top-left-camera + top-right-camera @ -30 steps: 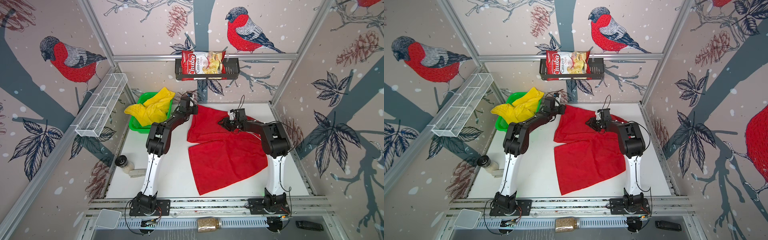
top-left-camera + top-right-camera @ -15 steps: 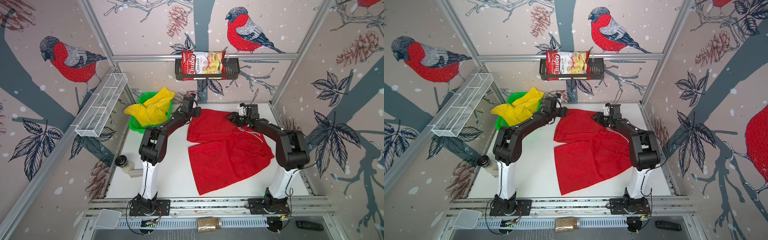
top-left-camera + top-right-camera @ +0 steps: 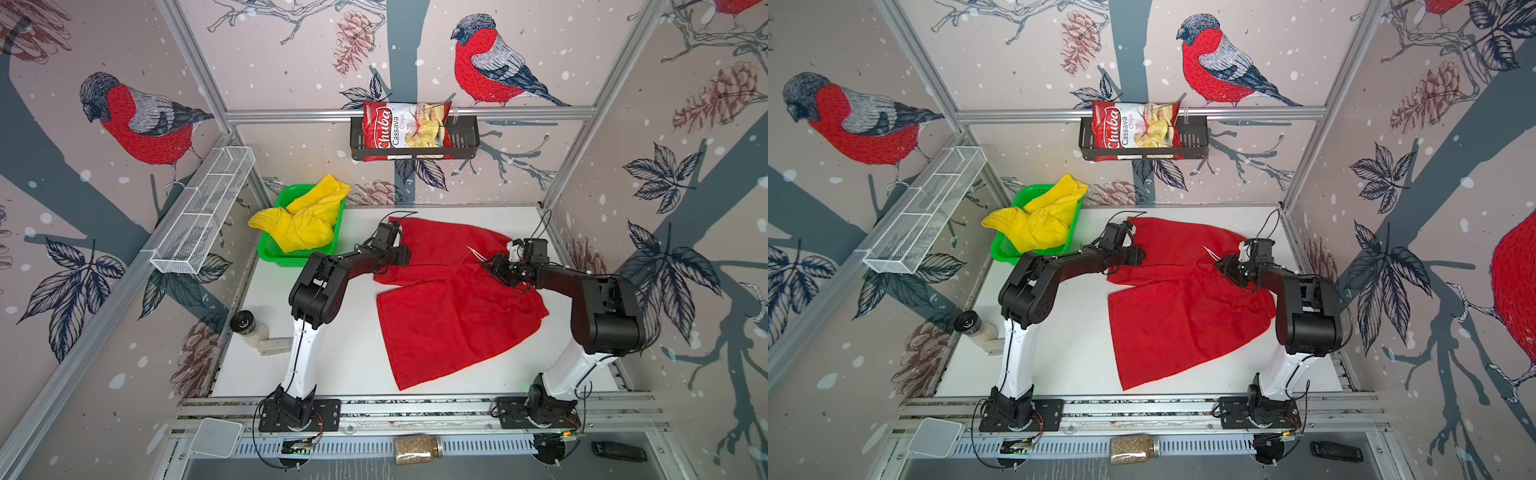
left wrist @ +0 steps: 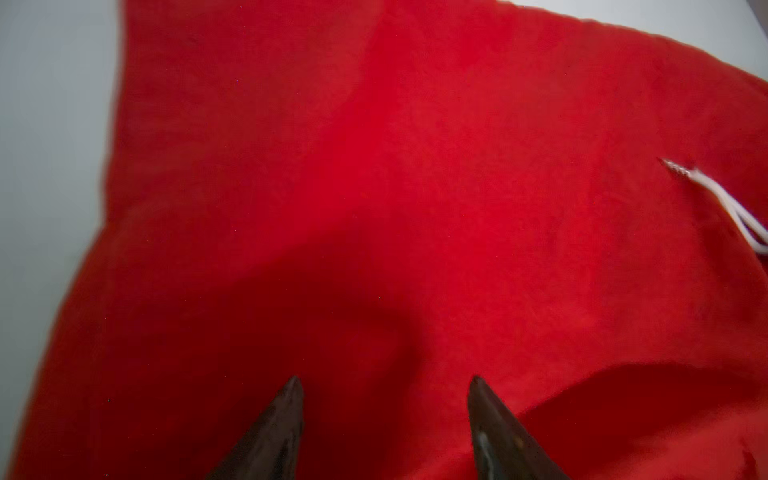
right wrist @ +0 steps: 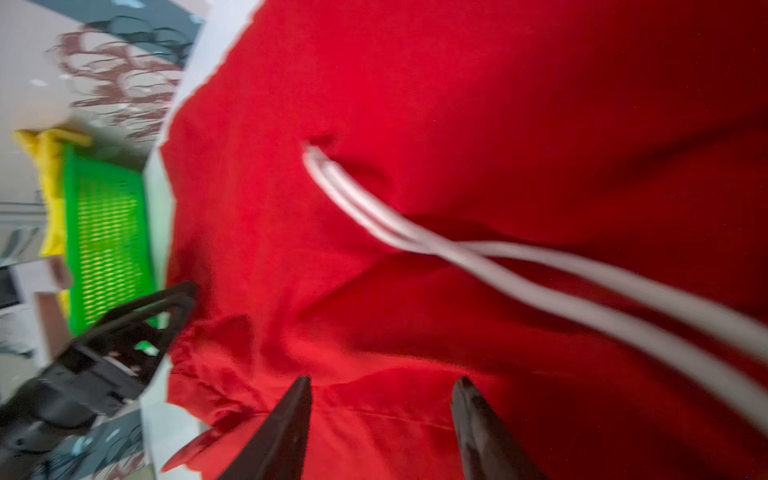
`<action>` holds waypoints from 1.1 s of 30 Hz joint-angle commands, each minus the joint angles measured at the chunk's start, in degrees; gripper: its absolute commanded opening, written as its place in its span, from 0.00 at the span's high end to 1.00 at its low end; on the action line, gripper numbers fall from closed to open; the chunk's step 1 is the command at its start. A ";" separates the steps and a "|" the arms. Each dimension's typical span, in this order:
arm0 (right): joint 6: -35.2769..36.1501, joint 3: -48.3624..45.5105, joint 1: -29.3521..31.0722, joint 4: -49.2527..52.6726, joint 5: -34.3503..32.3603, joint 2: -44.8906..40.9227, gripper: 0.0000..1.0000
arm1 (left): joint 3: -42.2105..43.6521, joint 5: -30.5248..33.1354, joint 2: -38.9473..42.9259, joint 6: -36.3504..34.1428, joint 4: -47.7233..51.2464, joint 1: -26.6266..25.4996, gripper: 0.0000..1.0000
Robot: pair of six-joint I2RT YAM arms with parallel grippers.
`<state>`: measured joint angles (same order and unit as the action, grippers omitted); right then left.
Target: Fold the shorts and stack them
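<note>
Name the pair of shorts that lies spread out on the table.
The red shorts, flat on the table; the yellow shorts sit crumpled in the green basket.

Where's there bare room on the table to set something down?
Biggest bare patch of table: between the left arm and the red shorts, down to the front rail. Smaller: front right, between the shorts' hem and the right arm. Crowded: back left, with basket and yellow shorts; a jar lies by the left edge.

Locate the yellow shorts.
In both top views the yellow shorts lie bunched in the green basket at the far left corner of the table, left of the red shorts.
</note>
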<state>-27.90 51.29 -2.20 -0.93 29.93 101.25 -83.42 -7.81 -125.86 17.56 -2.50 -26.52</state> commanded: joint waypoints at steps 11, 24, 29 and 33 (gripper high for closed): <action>-9.79 -4.75 10.68 -7.68 -3.73 -1.42 0.43 | -1.08 2.55 -1.44 -3.69 4.96 7.68 0.36; -3.33 4.66 4.01 3.02 1.61 -7.89 0.42 | 10.56 0.03 24.89 -2.42 7.70 1.46 0.38; -0.33 -0.82 1.88 4.57 2.46 -8.70 0.42 | 26.64 -0.51 33.47 5.02 3.21 -4.27 0.40; -1.67 -6.39 1.10 1.78 1.11 -8.88 0.44 | 37.44 -1.32 34.84 10.27 -2.52 -5.38 0.41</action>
<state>-30.02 47.22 -0.82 1.93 31.14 92.95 -49.65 -8.82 -91.59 22.63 -0.16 -31.70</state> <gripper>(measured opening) 0.565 0.587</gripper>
